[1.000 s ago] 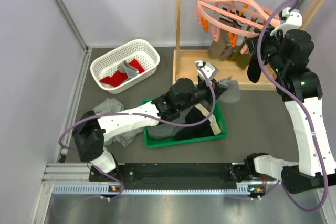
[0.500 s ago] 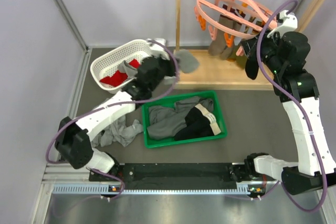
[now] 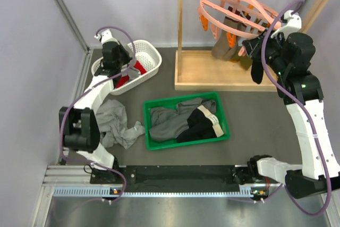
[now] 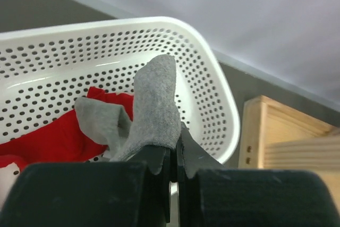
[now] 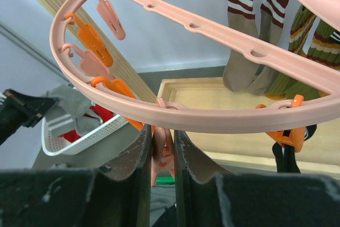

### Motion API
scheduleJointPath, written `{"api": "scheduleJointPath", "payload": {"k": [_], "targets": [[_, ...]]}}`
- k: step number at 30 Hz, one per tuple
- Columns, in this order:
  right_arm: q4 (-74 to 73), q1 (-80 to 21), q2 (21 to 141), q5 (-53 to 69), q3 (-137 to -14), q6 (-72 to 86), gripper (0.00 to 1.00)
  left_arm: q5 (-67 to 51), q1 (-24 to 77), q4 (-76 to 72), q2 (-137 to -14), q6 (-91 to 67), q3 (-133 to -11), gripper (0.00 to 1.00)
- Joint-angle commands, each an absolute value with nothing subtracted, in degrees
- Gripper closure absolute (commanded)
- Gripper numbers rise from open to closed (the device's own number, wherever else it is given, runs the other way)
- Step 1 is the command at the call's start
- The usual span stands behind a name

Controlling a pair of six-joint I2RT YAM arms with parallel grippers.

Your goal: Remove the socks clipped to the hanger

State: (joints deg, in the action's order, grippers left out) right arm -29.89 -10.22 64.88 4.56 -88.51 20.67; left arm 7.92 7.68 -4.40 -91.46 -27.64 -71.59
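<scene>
The pink round hanger [image 3: 234,8] hangs from the wooden rack, with tan and olive striped socks [image 3: 226,46] clipped under it. My right gripper [image 3: 247,49] is at its near rim, shut on a pink clip [image 5: 164,150] that dangles from the ring of the hanger [image 5: 223,118]. A black sock [image 3: 256,70] hangs beside that wrist. The tan socks [image 5: 247,41] and olive striped socks [image 5: 311,38] hang behind. My left gripper [image 3: 126,70] is over the white basket [image 3: 152,57], shut on a grey sock [image 4: 155,104]. Red socks [image 4: 50,142] lie inside the basket [image 4: 215,94].
A green bin [image 3: 224,130] with grey and black garments sits mid-table. A loose grey cloth [image 3: 112,123] lies left of it. The wooden rack's base [image 3: 207,73] and uprights stand at the back right. A grey wall panel runs along the left.
My left arm swung from over the green bin to the white basket at the back left, carrying the grey sock. My right gripper stayed at the hanger's rim, its jaws eased slightly.
</scene>
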Motion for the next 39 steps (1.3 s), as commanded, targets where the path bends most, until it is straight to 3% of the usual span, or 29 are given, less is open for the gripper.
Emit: {"api": "scheduleJointPath", "payload": {"k": [1,3,8,10,11,15,23,33,39], "targets": [[-27.9,-9.8,63.0,6.2,-88.7,21.0,0.84,3.9,5.5,-2.0,-97.5,-31.0,-76.9,1.0],[-27.9,-9.8,62.9,6.7,-88.5,21.2,0.84,3.0,4.4,-0.5,-101.0,-30.9,-78.7,0.99],[-27.7,-9.8,62.8,7.9,-88.2,22.2,0.84,5.3,4.1,5.2,-102.7,-26.9,-84.2,0.29],[-27.5,-9.8,62.7,8.3,-88.2,22.7,0.82,6.7,4.2,5.0,-101.3,-25.8,-84.3,0.21],[-27.3,-9.8,62.7,8.4,-88.2,22.8,0.82,6.8,4.2,5.2,-99.9,-25.7,-84.3,0.12],[-26.7,-9.8,62.7,9.3,-88.2,23.8,0.82,4.1,4.5,5.2,-96.6,-25.3,-84.3,0.04],[-25.6,-9.8,62.8,11.3,-88.8,28.8,0.83,-9.8,14.7,-12.9,-85.9,-21.8,-72.7,0.04],[-22.9,-9.8,62.0,11.9,-86.3,35.1,0.83,-2.1,41.6,-34.3,-83.3,-20.1,-60.7,0.04],[-22.6,-9.8,61.6,12.9,-86.2,36.9,0.83,3.3,51.6,-42.1,-90.9,-17.8,-62.7,0.03]]}}
